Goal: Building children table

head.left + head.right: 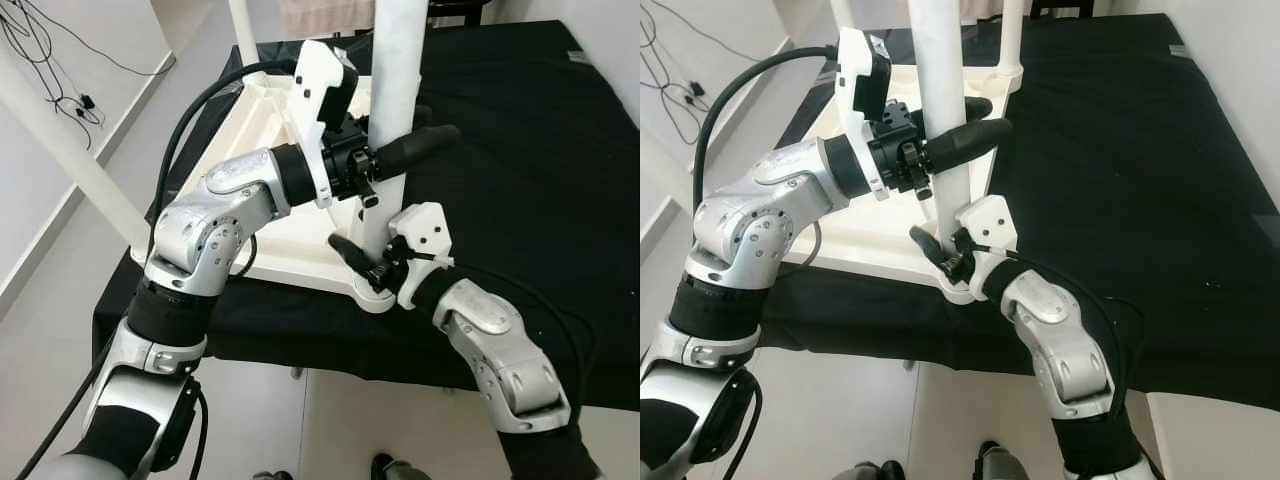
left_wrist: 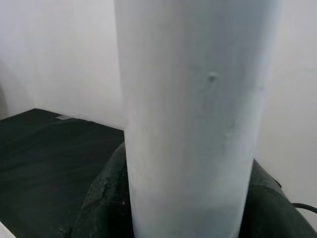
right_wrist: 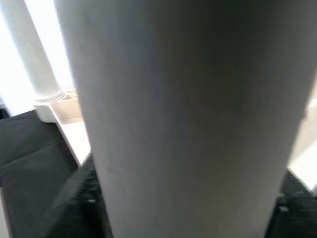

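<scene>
The white children's table (image 1: 300, 240) lies upside down on a black cloth (image 1: 520, 170) covering the work surface, its legs pointing up. At the near corner stands one white leg (image 1: 397, 100), upright in its socket. The left gripper (image 1: 400, 155) has its fingers closed around this leg partway up. The right gripper (image 1: 365, 262) grips the same leg lower down, just above the socket, fingers closed on it. Another leg (image 1: 70, 160) rises at the left corner, and loose cables (image 1: 50, 60) hang against the wall beyond.
</scene>
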{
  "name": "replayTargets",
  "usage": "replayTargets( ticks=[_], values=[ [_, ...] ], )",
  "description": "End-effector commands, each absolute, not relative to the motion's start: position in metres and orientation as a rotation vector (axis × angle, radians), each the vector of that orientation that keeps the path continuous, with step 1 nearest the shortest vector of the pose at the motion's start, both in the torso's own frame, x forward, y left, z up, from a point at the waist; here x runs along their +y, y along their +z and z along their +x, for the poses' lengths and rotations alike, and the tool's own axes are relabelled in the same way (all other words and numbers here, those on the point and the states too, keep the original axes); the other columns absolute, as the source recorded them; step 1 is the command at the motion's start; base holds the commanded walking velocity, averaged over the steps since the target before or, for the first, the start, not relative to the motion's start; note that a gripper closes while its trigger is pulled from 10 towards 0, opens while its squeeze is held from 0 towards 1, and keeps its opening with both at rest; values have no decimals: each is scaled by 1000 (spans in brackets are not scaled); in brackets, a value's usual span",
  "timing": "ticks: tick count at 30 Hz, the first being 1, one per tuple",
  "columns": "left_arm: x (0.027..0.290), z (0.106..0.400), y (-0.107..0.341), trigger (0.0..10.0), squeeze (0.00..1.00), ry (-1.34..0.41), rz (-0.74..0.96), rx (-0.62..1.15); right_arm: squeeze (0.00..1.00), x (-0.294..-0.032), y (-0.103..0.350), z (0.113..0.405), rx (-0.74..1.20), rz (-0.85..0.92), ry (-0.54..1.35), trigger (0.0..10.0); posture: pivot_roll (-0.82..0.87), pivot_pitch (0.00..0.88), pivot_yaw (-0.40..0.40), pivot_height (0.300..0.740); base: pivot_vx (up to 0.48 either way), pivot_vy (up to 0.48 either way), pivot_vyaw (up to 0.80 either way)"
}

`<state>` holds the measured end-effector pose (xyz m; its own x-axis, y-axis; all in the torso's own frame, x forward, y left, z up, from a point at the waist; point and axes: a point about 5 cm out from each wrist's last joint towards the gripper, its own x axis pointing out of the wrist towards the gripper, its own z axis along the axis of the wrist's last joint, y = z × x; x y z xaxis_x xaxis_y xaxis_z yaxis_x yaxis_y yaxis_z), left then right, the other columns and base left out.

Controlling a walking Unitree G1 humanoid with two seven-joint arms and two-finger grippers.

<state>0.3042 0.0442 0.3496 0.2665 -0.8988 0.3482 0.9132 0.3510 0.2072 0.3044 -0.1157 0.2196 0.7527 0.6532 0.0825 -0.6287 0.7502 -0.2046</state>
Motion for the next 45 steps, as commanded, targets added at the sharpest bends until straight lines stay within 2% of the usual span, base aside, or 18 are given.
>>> replayTargets(
  ticks=[1, 5, 6, 8, 9, 13, 17, 24, 26, 29, 31, 32, 35, 37, 38, 39, 40, 45],
  values=[
    [44, 302, 346, 0, 0, -1233, -51, -431, 1000, -109, 251, 313, -246, -175, 861, 10000, -54, 219, 90, 740, 0, 0, 0],
    [44, 302, 346, 0, 0, -1235, -54, -432, 1000, -109, 265, 317, -277, -198, 959, 10000, -53, 222, 91, 740, 0, 0, 0],
    [44, 302, 347, 0, 0, -1236, -54, -432, 498, -109, 270, 321, -279, -221, 1018, 10000, -55, 228, 90, 740, 0, 0, 0],
    [43, 301, 347, 0, 0, -1237, -55, -433, 498, -109, 272, 323, -279, -238, 1053, 10000, -55, 228, 90, 740, 0, 0, 0],
    [42, 300, 346, 0, 0, -1241, -58, -430, 0, -111, 278, 335, -254, -267, 1111, 10000, -52, 237, 91, 740, 0, 0, 0],
    [42, 300, 346, 0, 0, -1242, -59, -429, 0, -112, 280, 339, -239, -268, 1128, 10000, -52, 237, 91, 740, 0, 0, 0],
    [37, 297, 342, 0, 0, -1268, -52, -412, 0, -107, 276, 349, -119, -241, 1317, 10000, -47, 250, 91, 740, 0, 0, 0],
    [35, 294, 344, 0, 0, -1310, -51, -429, 0, -101, 271, 350, -82, -227, 1395, 10000, -46, 250, 90, 740, 0, 0, 0],
    [39, 283, 358, 0, 0, -1480, -105, -505, 0, -94, 267, 344, -62, -137, 1490, 10000, -48, 240, 88, 740, 0, 0, 0],
    [41, 278, 360, 0, 0, -1564, -128, -500, 0, -91, 267, 341, -69, -117, 1513, 10000, -50, 236, 88, 740, 0, 0, 0],
    [46, 268, 360, 0, 0, -1748, -189, -454, 0, -85, 267, 338, -101, -73, 1541, 10000, -55, 228, 92, 740, 0, 0, 0],
    [46, 268, 360, 0, 0, -1748, -189, -454, 0, -85, 267, 338, -101, -73, 1541, 10000, -55, 228, 92, 740, 0, 0, 0],
    [52, 258, 359, 0, 0, -1938, -249, -419, 0, -79, 270, 334, -160, -14, 1564, 10000, -64, 219, 98, 740, 0, 0, 0],
    [54, 256, 358, 0, 0, -1974, -251, -414, 0, -78, 271, 333, -173, -5, 1570, 10000, -64, 219, 98, 740, 0, 0, 0],
    [54, 254, 357, 0, 0, -2012, -244, -409, 0, -77, 271, 330, -187, 2, 1579, 6275, -68, 217, 99, 740, 0, 0, 0],
    [55, 252, 356, 0, 0, -2034, -237, -405, 0, -76, 271, 329, -192, 6, 1587, 6275, -68, 217, 99, 740, 0, 0, 0],
    [55, 251, 356, 0, 0, -2061, -224, -400, 0, -76, 271, 326, -199, 2, 1599, 0, -72, 216, 99, 740, 0, 0, 0],
    [57, 247, 356, 0, 0, -2124, -189, -388, 0, -76, 271, 316, -214, -29, 1643, 0, -75, 214, 101, 740, 0, 0, 0]
  ],
)
